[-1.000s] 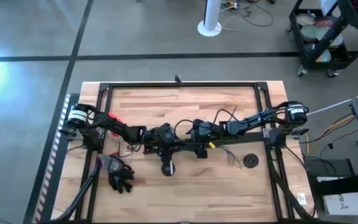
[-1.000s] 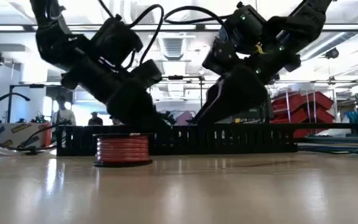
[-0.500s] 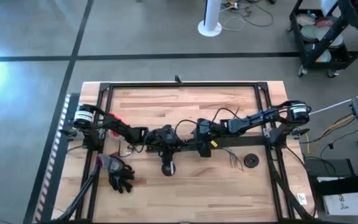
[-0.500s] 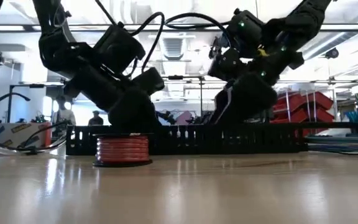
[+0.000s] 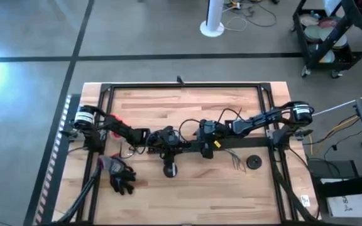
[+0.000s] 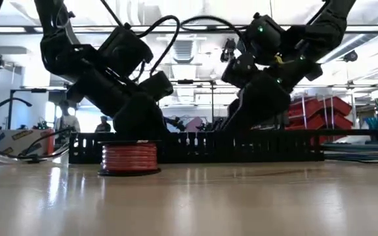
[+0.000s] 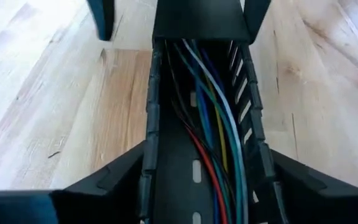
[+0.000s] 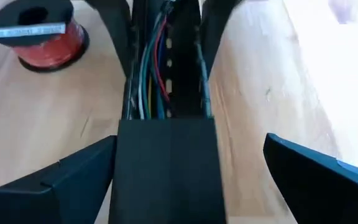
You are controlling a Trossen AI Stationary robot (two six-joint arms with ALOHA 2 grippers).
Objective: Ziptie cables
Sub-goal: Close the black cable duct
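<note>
I see both grippers crowding the duct [image 5: 187, 147] at table centre. A spool [image 5: 170, 169] blocks at 6 o'clock, a glove [image 5: 119, 174] at 8, a disc [image 5: 254, 162] at 4. Toward 12, the table [image 5: 187, 103] lies open.

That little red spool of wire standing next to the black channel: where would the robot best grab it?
Pinch the red spool across its round wound body, with the end effector coming straight down from above. It stands upright on its flat bottom flange and sits apart from the slotted duct, so opposite sides of the round body look free to pinch.
</note>
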